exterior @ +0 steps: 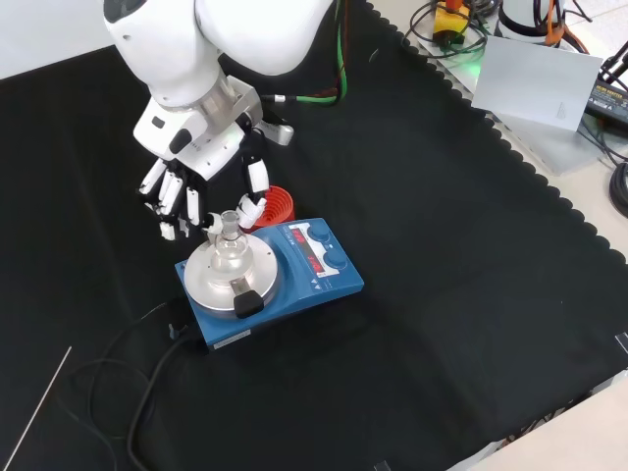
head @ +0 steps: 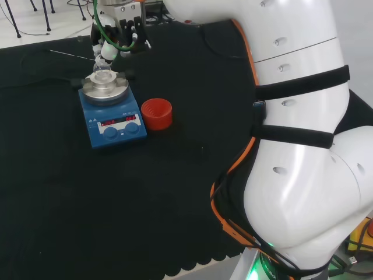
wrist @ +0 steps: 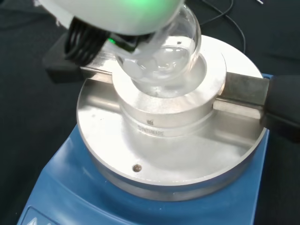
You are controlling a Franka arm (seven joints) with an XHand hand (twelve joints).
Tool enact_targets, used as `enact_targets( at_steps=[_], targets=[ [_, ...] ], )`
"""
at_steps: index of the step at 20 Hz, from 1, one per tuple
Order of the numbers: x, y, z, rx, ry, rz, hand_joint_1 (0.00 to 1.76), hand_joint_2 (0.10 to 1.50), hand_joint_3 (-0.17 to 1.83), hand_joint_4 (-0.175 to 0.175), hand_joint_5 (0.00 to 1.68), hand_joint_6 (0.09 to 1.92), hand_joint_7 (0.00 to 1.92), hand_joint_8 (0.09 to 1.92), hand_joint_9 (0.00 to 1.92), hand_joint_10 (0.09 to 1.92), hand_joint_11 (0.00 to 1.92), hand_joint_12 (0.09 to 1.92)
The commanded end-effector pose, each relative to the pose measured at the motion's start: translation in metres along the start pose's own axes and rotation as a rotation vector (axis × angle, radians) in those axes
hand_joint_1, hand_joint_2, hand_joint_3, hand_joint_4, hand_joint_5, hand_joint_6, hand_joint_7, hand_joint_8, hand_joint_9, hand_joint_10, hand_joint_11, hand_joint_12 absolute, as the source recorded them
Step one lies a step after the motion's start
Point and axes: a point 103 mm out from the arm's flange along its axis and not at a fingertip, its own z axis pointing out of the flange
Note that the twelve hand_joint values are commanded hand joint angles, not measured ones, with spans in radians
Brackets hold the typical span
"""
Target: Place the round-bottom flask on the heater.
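Hand [exterior: 201, 191] seen in front view just above heater [exterior: 270, 275], fingers [exterior: 183, 201] closed around flask neck, holding it. Thumb tip seen against neck of round-bottom flask [exterior: 231, 245]. Flask bulb held just over round metal block [wrist: 164, 117] on heater plate, neck up, slightly tilted in wrist view. Red ribbed ring [head: 157, 113] stood on cloth just beside heater, to its right in head view. Black cable [exterior: 137, 392] trailed from heater across black cloth [exterior: 442, 343]
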Motion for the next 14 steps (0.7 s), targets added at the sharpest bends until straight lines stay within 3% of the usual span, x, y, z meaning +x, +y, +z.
enact_targets(
  at_steps=[1,3,14],
  targets=[
    [-0.0006,0.0016,0.0053,0.010,-0.015,-0.007,1.12,0.53,0.98,0.175,1.20,0.97,0.47,0.56,0.62,0.54,0.20,1.33],
    [-0.0002,0.0015,0.0091,0.024,-0.057,-0.001,1.12,0.52,0.98,0.175,1.20,0.97,0.47,0.56,0.62,0.54,0.20,1.33],
    [0.0052,0.0041,0.0069,0.018,-0.024,-0.002,1.12,0.52,0.98,0.175,1.20,0.97,0.47,0.56,0.62,0.54,0.21,1.33]
  ],
)
